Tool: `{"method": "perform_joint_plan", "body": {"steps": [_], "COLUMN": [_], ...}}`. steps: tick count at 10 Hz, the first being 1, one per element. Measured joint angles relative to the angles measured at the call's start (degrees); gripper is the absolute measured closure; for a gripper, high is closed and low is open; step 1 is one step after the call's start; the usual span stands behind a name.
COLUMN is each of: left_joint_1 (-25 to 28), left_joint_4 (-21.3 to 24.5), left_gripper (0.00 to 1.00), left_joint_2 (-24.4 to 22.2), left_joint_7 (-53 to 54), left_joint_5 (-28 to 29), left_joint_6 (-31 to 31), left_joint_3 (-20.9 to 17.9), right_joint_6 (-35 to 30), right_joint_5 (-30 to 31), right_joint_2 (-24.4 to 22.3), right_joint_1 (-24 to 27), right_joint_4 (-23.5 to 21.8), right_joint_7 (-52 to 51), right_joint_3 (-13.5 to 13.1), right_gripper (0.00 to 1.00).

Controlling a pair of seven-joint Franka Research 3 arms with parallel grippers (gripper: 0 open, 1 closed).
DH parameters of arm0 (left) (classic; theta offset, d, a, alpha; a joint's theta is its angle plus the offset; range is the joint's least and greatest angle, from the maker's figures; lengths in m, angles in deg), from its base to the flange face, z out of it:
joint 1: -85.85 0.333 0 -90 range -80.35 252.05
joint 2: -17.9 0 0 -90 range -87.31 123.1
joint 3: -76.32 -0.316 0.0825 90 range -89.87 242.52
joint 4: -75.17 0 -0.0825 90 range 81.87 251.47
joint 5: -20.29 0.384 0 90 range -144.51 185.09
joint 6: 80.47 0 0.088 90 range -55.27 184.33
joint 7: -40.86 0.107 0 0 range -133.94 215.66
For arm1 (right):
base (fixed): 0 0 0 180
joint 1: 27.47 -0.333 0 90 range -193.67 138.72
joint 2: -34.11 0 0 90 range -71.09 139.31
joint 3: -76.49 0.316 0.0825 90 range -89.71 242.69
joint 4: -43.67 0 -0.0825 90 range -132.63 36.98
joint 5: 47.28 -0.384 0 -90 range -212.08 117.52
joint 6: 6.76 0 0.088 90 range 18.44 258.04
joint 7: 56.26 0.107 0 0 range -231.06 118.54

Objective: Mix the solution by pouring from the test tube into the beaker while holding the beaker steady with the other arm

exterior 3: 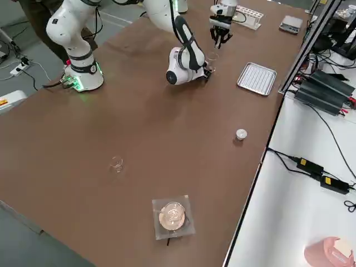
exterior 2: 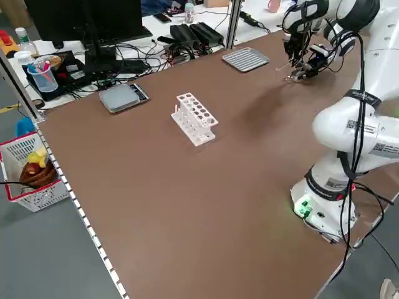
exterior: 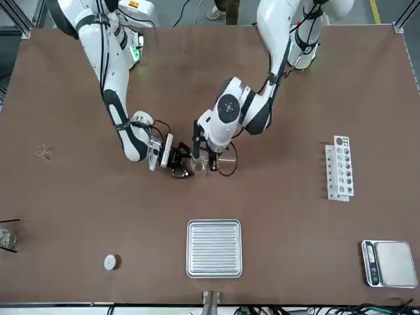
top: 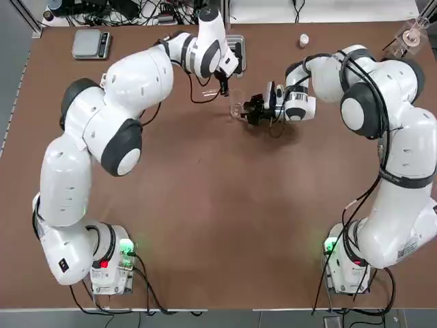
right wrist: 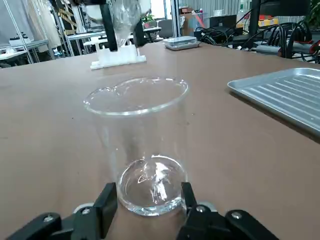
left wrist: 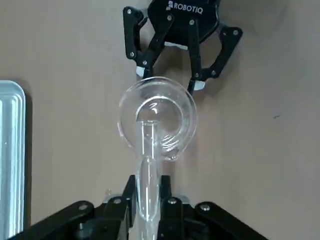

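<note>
Your left gripper held the tube above the beaker, on the side away from your right gripper, which clasped the beaker low.

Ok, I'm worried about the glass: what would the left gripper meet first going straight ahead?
The left gripper, with the test tube in it, would probably meet the beaker first, near its rim, though depth is unclear here.

tray: beyond beaker | rack: left of beaker | scale: left of tray | cap: right of tray
</note>
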Motion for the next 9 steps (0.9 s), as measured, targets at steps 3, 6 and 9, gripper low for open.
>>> {"method": "perform_joint_plan", "body": {"steps": [3, 6, 9], "left_joint_1": [-0.95, -1.53, -2.74], "left_joint_4": [-0.79, -1.93, -1.98], "left_gripper": [0.78, 0.78, 0.78], "left_joint_2": [1.36, 2.01, 2.9], "left_joint_7": [-0.31, -2.61, -5.17], "left_joint_5": [3.49, 9.4, 11.06], "left_joint_6": [0.03, 0.01, 0.01], "left_joint_3": [-1.2, -1.27, -1.34], "right_joint_6": [-0.01, -0.01, -0.03], "right_joint_5": [-0.03, -0.06, -0.08], "right_joint_2": [0.0, -0.01, -0.02], "right_joint_1": [0.0, 0.0, 0.0], "right_joint_4": [0.01, 0.02, 0.02], "right_joint_7": [0.0, 0.0, 0.0], "right_joint_3": [0.02, 0.03, 0.05], "right_gripper": [0.41, 0.41, 0.41]}}
